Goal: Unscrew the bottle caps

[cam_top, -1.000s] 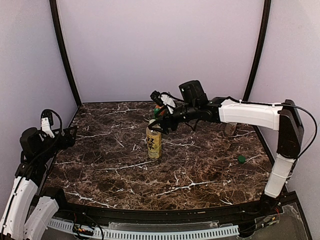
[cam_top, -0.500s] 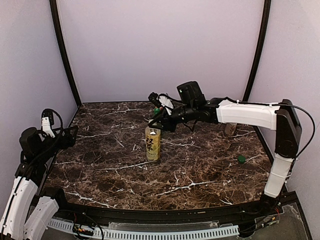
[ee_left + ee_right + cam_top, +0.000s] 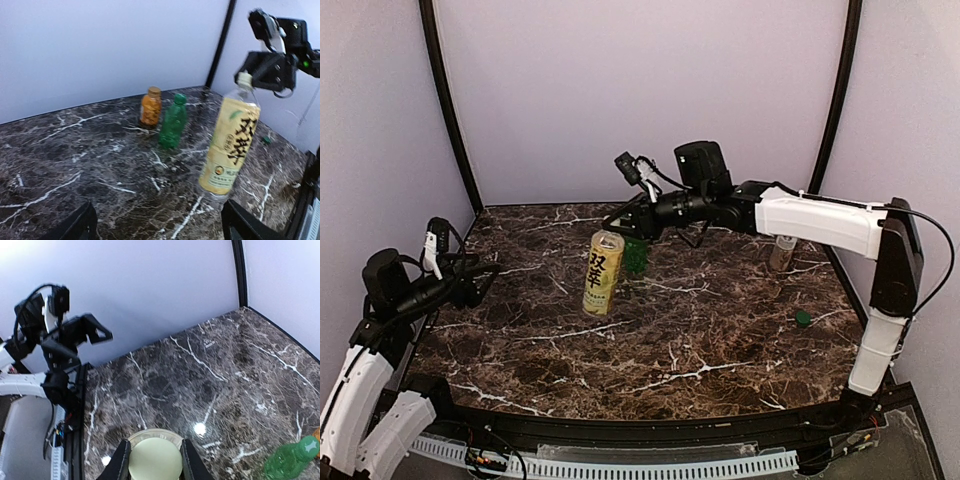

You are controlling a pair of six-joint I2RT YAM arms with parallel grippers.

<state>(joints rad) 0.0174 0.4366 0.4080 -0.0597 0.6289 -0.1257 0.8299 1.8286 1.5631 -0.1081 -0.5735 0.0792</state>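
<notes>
The left gripper, jaws wide apart and empty, has reached out toward mid-table. There the yellow bottle has been lifted leftward off the table and now leans, uncovering the green bottle behind it. The right gripper has clamped onto its cap, so unscrewing likely waits on the left arm steadying the body.

Glossy marbled table; smooth plastic yellow bottle.
</notes>
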